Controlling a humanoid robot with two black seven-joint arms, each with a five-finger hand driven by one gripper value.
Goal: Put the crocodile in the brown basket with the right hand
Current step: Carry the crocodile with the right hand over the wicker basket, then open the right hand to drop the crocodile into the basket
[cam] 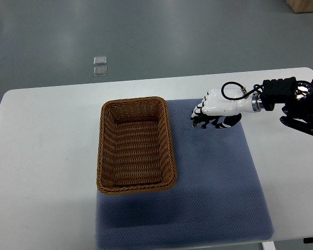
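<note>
Though the white surface (41, 156) and blue dimpled mat (219, 172) look smooth and flat, the brown basket (137, 145), just left of the right hand (216, 105), is stiff rectangular woven wicker, empty. Beneath that hand's curled fingers sits the crocodile (207, 123), small, dark, spiky, probably light rigid plastic; best gripped across its midbody, which the fingers appear to clasp.
</note>
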